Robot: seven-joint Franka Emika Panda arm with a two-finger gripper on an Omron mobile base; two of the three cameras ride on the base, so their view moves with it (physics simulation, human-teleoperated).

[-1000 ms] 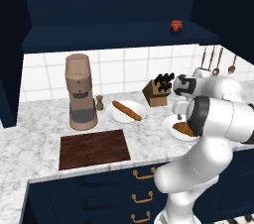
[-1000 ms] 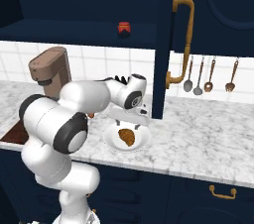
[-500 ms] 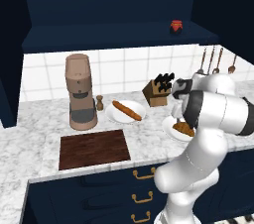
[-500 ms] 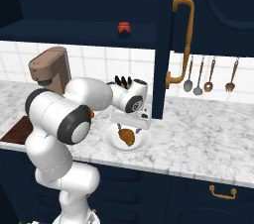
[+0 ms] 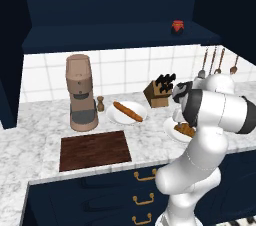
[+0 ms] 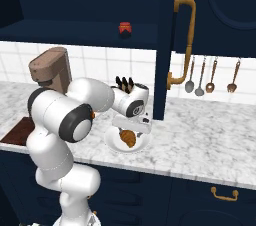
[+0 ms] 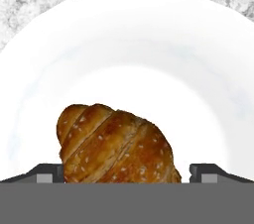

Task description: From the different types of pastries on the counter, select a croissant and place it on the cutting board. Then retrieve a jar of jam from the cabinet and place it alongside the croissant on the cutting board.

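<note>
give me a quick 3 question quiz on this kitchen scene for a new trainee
1. True or false: the croissant already lies on the cutting board.
2. Multiple choice: where is the jam jar? A) on the white plate B) on the cabinet shelf above the counter C) on the cutting board
3. Fill in: the tool hangs over the ____, one finger on either side.

Key:
1. False; it sits on the white plate.
2. B.
3. Croissant.

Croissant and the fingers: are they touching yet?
Apart. In the hand view the fingers stand either side of the croissant on its white plate, with plate showing between the right tip and the pastry.
</note>
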